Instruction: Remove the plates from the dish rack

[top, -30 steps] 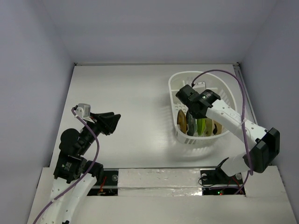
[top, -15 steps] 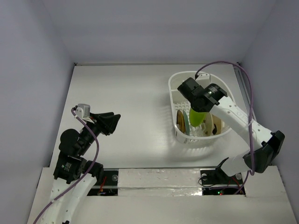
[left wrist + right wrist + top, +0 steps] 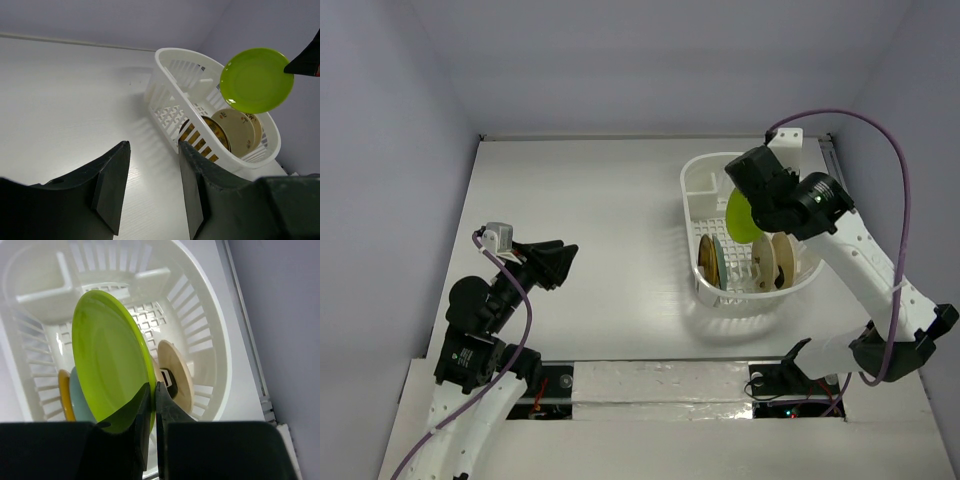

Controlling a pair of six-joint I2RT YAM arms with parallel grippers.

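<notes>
My right gripper [image 3: 154, 390] is shut on the rim of the lime green plate [image 3: 107, 367] and holds it on edge in the air above the white dish rack [image 3: 705, 175]. The same plate shows in the top view [image 3: 741, 214] and the left wrist view [image 3: 256, 80]. Still standing in the rack are a golden-tan plate [image 3: 706, 258], a pale blue-grey plate [image 3: 720, 262] and cream plates [image 3: 772, 260]. My left gripper [image 3: 152, 165] is open and empty, low over the table far left of the rack [image 3: 172, 107].
The rack has a divided compartment [image 3: 703, 184] at its far end. The table's right edge rail [image 3: 245, 335] runs close beside the rack. Bare white tabletop [image 3: 580, 220] lies between my left gripper and the rack.
My right gripper has lifted the lime green plate up out of the rack and carried it toward the rack's far end. The left arm has not moved.
</notes>
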